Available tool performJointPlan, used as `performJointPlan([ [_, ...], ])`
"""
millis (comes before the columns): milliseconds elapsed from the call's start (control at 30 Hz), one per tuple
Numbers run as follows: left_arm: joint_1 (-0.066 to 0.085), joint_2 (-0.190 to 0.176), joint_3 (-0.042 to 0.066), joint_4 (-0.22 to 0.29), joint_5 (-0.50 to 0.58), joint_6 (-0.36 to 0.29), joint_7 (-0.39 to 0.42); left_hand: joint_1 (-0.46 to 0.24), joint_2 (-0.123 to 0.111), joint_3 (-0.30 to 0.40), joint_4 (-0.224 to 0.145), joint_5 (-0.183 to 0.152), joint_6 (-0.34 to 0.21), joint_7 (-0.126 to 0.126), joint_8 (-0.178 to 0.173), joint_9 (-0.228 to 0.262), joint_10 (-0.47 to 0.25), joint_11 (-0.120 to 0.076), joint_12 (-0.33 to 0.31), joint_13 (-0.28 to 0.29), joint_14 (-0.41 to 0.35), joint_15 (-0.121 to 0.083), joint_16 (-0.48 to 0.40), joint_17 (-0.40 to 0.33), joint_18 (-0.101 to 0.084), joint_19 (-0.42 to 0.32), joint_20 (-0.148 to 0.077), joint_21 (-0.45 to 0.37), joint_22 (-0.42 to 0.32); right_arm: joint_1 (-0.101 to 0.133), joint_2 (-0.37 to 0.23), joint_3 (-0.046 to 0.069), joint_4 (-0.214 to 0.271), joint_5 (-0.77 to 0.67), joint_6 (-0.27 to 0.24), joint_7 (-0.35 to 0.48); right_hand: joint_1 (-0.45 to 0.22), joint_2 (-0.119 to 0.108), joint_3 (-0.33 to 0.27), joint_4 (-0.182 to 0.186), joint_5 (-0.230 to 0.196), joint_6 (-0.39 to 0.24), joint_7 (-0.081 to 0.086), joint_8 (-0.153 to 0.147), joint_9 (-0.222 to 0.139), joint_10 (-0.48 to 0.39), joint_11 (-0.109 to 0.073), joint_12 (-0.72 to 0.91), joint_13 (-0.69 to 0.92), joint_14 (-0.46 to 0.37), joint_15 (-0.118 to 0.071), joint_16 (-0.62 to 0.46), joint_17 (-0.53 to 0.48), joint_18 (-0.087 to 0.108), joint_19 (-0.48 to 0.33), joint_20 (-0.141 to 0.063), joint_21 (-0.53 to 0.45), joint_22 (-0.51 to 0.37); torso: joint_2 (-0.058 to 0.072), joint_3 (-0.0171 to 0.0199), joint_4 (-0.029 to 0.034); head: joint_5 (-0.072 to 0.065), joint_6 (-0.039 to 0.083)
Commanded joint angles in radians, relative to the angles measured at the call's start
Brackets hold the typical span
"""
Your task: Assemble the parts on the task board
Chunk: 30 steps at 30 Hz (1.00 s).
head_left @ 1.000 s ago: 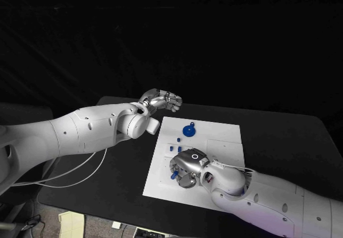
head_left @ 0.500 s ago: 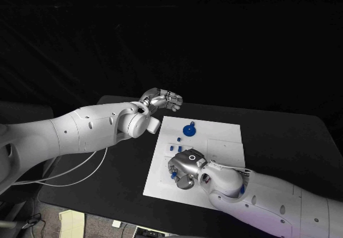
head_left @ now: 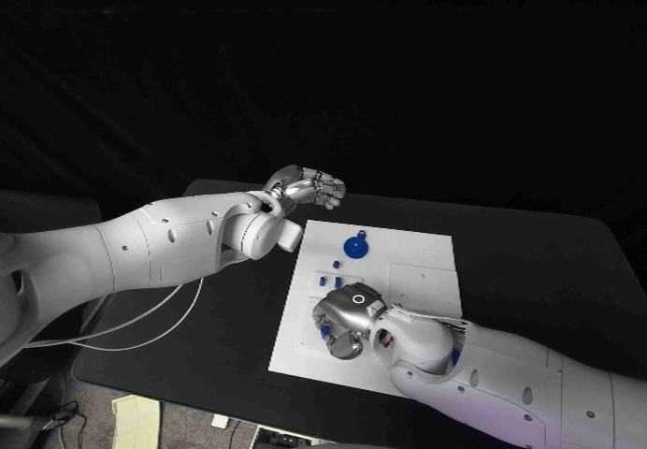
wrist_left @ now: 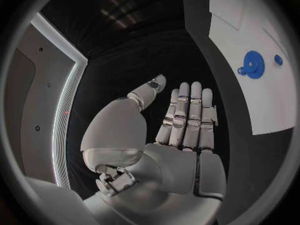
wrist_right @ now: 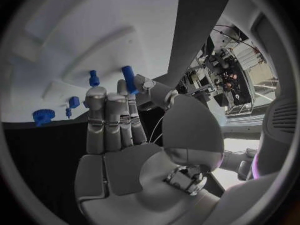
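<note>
Left hand point(head_left: 308, 190) raised, fingers point(wrist_left: 187, 112) straight, apart; right hand point(head_left: 348, 319) low, pinching.

task board point(head_left: 405, 281): your right hand point(head_left: 348, 323) covers its near-left part | small blue parts point(head_left: 332, 278) beside that hand: too small to tell shape

On the table point(head_left: 539, 253) lies the task board point(head_left: 405, 257), right hand point(head_left: 348, 321) over its near-left part.

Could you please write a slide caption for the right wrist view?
Right robot hand pinching a blue peg above the white task board.
</note>
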Motion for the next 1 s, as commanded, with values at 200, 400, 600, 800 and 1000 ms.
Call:
performJointPlan([
  [200,0.002,0.001,0.001,0.002,0.005,0.013,0.005,-0.005,0.007,-0.004,0.003,-0.001,-0.007,-0.001,0.004,-0.001,-0.006,0.0,-0.003,-0.001,0.001,0.002,-0.008,0.002,0.018,0.006,-0.002,-0.004,0.002,-0.008,-0.003,-0.006,0.0,0.033,0.009,0.022,-0.009,-0.045,-0.042,0.001,-0.001,-0.049,0.019,-0.028,-0.013,-0.049,0.012,-0.028,-0.007,-0.003,0.02,0.007,-0.005,0.084,-0.004,-0.002,-0.003,0.015,0.0,0.0012,-0.0014,0.001,0.0],
  [400,0.002,-0.001,0.001,0.002,0.005,0.012,0.005,-0.005,0.006,-0.005,0.003,-0.001,-0.007,-0.001,0.004,-0.001,-0.006,0.0,-0.003,-0.001,0.001,0.002,-0.008,0.002,0.018,0.006,-0.002,-0.004,0.002,-0.008,-0.012,-0.006,0.006,0.041,-0.017,0.025,-0.022,-0.062,-0.1,-0.005,0.024,-0.083,0.034,-0.045,-0.019,-0.085,0.027,-0.05,-0.015,-0.009,0.034,0.011,-0.007,0.084,-0.01,0.0,-0.006,0.016,0.0,0.0021,-0.0018,0.001,-0.001],
  [600,0.002,-0.002,0.001,0.003,0.005,0.012,0.005,-0.006,0.006,-0.005,0.003,-0.001,-0.008,0.0,0.004,-0.002,-0.006,0.0,-0.003,-0.002,0.001,0.002,-0.009,0.003,0.018,0.006,-0.002,-0.005,0.002,-0.008,-0.02,-0.006,0.01,0.043,-0.054,0.021,-0.02,-0.064,-0.112,-0.005,0.022,-0.089,0.037,-0.048,-0.02,-0.091,0.029,-0.052,-0.017,-0.011,0.036,0.012,-0.009,0.084,-0.012,0.0,-0.008,0.015,0.0,0.0021,-0.0019,0.0,0.0],
  [800,0.002,-0.003,0.001,0.003,0.005,0.011,0.004,-0.006,0.006,-0.005,0.003,-0.001,-0.008,0.0,0.004,-0.002,-0.007,0.0,-0.003,-0.002,0.001,0.002,-0.009,0.003,0.018,0.006,-0.002,-0.005,0.002,-0.007,-0.039,-0.005,0.027,0.057,-0.1,0.025,-0.013,-0.07,-0.113,-0.002,0.019,-0.096,0.039,-0.051,-0.022,-0.098,0.031,-0.055,-0.02,-0.013,0.038,0.012,-0.011,0.084,-0.013,0.0,-0.011,0.013,0.0,0.0019,-0.002,-0.003,0.002],
  [1000,0.002,-0.005,0.001,0.003,0.005,0.013,0.005,-0.006,0.006,-0.005,0.003,-0.001,-0.008,0.0,0.004,-0.002,-0.007,0.0,-0.003,-0.002,0.001,0.003,-0.01,0.004,0.019,0.006,-0.002,-0.005,0.002,-0.001,-0.082,0.006,0.072,0.118,-0.14,0.047,-0.009,-0.076,-0.118,-0.001,0.018,-0.11,0.045,-0.058,-0.025,-0.11,0.036,-0.057,-0.024,-0.016,0.042,0.012,-0.015,0.084,-0.015,0.001,-0.015,0.012,0.0,0.0015,-0.0018,-0.005,0.004],
])
